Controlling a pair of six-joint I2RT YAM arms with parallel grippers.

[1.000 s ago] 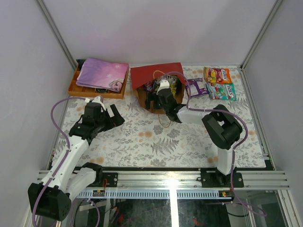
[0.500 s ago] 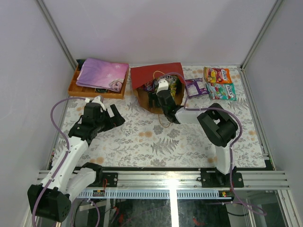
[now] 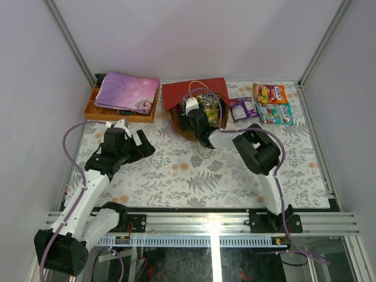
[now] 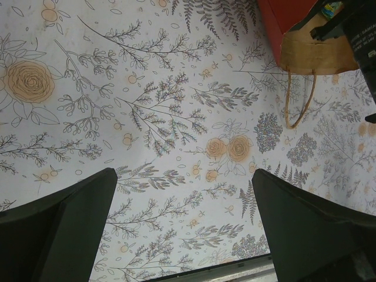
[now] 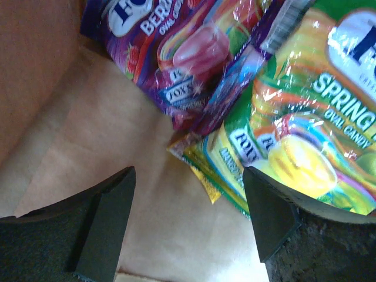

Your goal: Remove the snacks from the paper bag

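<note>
The paper bag [image 3: 195,94] lies on its side at the back of the table, red outside, mouth toward me. My right gripper [image 3: 191,119] reaches into that mouth. In the right wrist view it [image 5: 189,176] is open over the brown kraft inside [image 5: 88,147]. Just beyond its fingertips lie two snacks, a purple Fox's berries packet [image 5: 176,41] and a green-yellow Fox's packet [image 5: 299,135], neither gripped. Three more snacks lie right of the bag: purple [image 3: 242,108], orange [image 3: 269,93], green [image 3: 275,113]. My left gripper [image 3: 139,144] [image 4: 183,176] hangs open over bare cloth.
An orange tray [image 3: 120,116] holding a folded pink-purple cloth [image 3: 126,91] stands at the back left. The bag's beige handle [image 4: 296,100] trails onto the flowered tablecloth [image 4: 147,106]. Grey walls and metal rails close in the table on three sides.
The right arm has swung left and pushed further into the bag's mouth, its jaws narrowing a little. The left arm has not moved.
</note>
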